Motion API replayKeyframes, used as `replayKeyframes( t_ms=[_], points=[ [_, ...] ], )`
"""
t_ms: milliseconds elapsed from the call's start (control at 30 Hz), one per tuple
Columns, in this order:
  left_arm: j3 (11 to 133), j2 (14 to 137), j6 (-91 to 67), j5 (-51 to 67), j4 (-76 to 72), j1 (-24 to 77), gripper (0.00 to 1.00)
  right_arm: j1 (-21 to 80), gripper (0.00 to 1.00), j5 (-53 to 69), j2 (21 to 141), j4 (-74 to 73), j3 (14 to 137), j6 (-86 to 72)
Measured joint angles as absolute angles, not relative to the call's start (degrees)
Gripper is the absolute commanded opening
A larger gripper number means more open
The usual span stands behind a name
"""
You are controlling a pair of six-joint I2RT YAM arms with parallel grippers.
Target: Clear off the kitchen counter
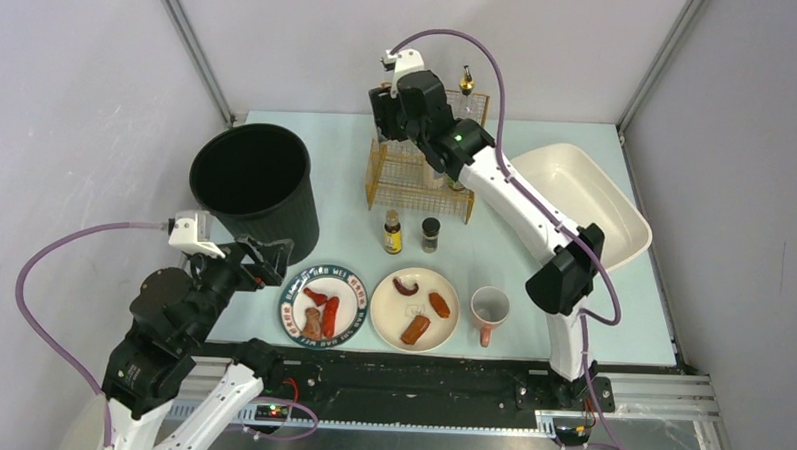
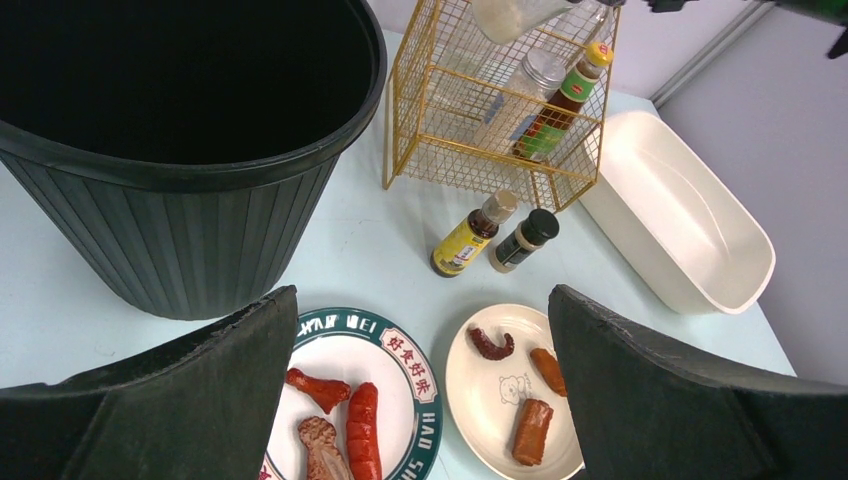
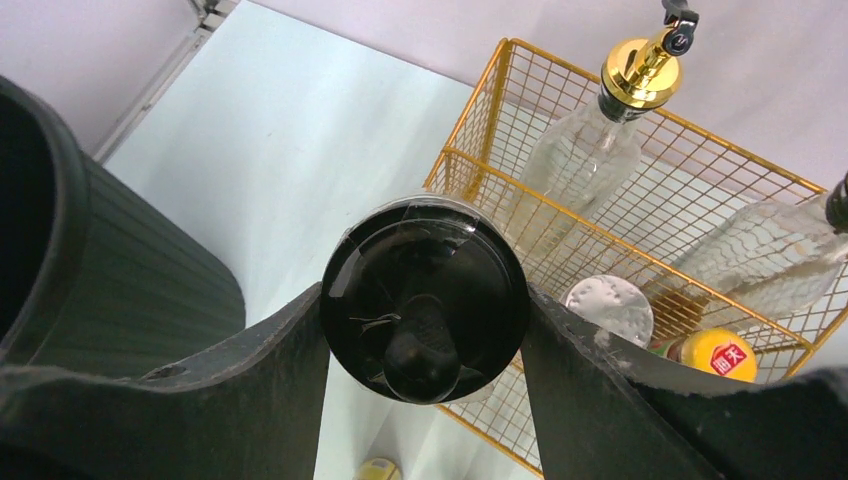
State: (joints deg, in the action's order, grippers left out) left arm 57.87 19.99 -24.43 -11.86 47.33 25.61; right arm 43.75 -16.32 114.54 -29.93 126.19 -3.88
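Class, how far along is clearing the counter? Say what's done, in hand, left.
Done: bottles stand in the rack. In hand: the right gripper clamps a black-capped bottle by the rack. Left: two small bottles, two plates of food and a mug on the counter; left gripper open near the plates.

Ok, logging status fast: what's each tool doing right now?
Left tool: open, empty.
Right tool: closed on a black-capped bottle.

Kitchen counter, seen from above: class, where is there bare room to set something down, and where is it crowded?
Free: the kitchen counter between the black bin and the gold wire rack, and the front right corner bordered by the mug and the white tub. Crowded: the front middle, with two plates and two small bottles close together.
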Motion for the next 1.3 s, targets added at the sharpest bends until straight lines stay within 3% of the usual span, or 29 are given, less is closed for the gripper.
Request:
replayKeyframes(
  t_ms=[1300],
  points=[
    [58.6,20.7,-24.4,-11.9,47.8,25.6,0.98,39.6,0.00,-19.4,130.3,-27.5,130.3,-5.6]
  ],
)
